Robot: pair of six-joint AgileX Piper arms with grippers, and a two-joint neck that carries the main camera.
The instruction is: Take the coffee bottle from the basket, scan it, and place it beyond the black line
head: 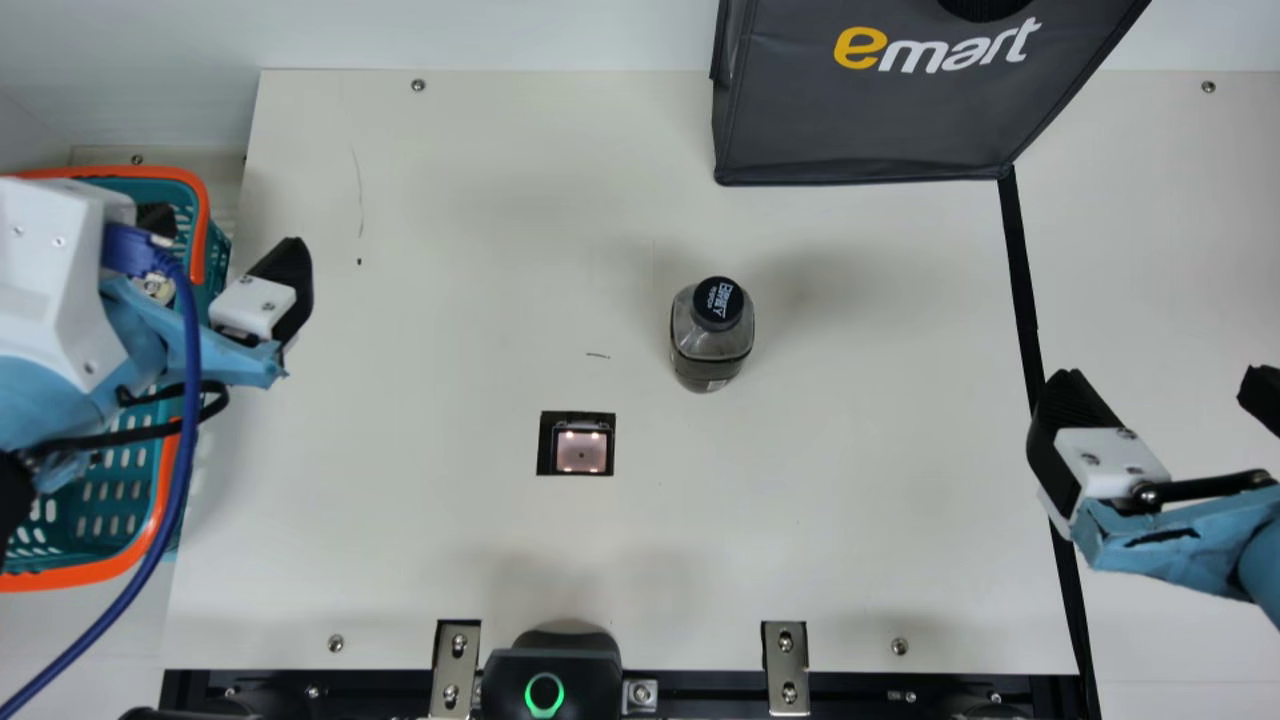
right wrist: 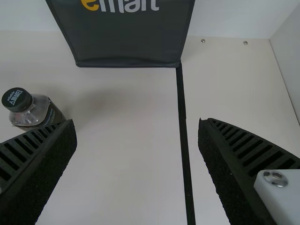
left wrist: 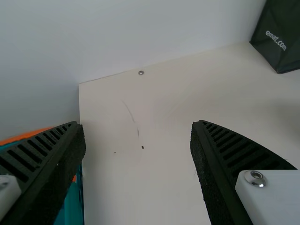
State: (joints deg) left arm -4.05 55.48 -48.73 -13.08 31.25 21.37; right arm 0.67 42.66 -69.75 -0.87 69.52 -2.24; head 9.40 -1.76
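1 blue cable point(head: 191, 340), seemingly blue wrapping point(head: 38, 405)

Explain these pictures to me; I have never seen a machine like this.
This is a robot with two arms at a cream table. The main view looks down from a camera on its neck; the other two come from cameras on its wrists.

The left gripper is near a teal basket, the right gripper near the black line. Both are open, holding nothing.

The coffee bottle stands upright between them. Nearer the robot is a small lit window, probably the scanner. A dark bag stands behind.
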